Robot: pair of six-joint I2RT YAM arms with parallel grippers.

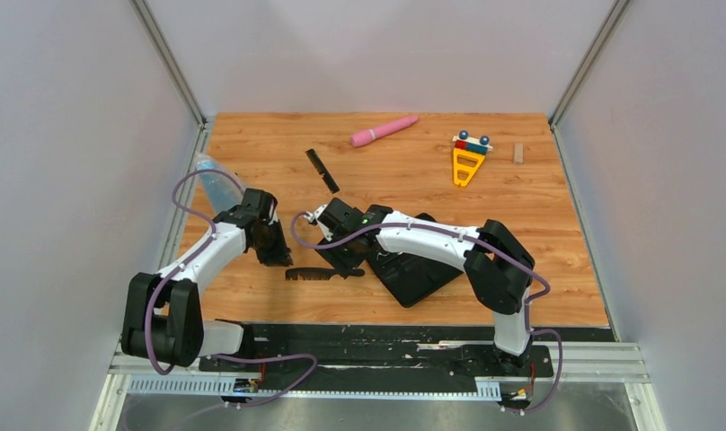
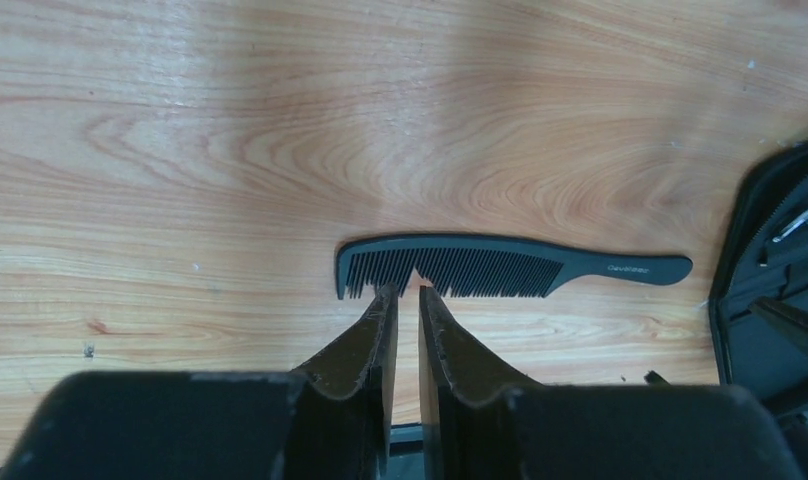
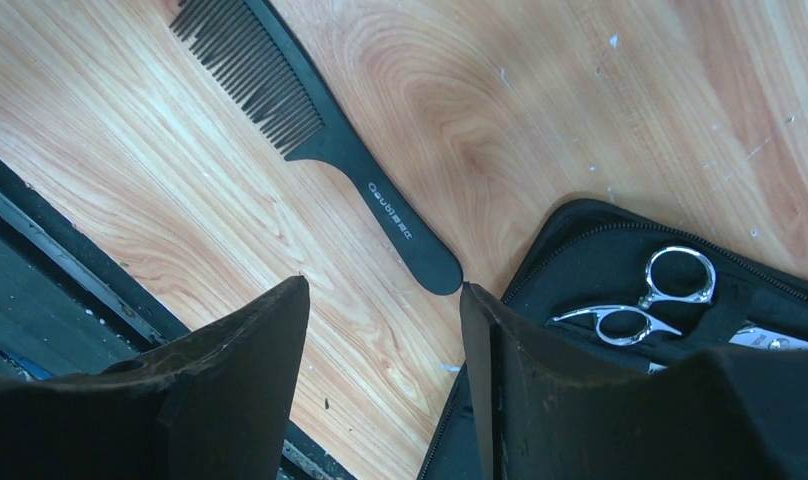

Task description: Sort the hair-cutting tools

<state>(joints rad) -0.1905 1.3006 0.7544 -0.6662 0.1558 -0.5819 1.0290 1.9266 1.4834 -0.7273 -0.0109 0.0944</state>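
Left fingers (image 2: pixel 365 345): narrow, just a thin slit, nothing visible in the gap. The tips sit right at the tooth edge of the handled comb (image 2: pixel 480 265), about mid-row. Can't tell if they actually touch it.

Right fingers (image 3: pixel 240 370): moderately wide, nothing held. They hang low over the counter (image 3: pixel 600 110), with the comb's handle end showing in the gap. One finger is over bare wood, the other over the edge of the open black case (image 3: pixel 580 260).

The handled comb lies flat near the front edge of the counter, teeth towards the left arm, handle tip just beside the case. Scissors (image 3: pixel 660 290) are inside the case, silver ring handles showing. More silver sits next to them, too cut off to identify.

The second comb (image 1: pixel 322 171) is further back on the counter, lying diagonally with its near end close to the right gripper.

Along the far edge are a pink wand (image 1: pixel 384 130), a yellow toy (image 1: pixel 467 162) and a small wooden block (image 1: pixel 518 153). A clear bottle (image 1: pixel 217 184) is at the left edge by the left arm.
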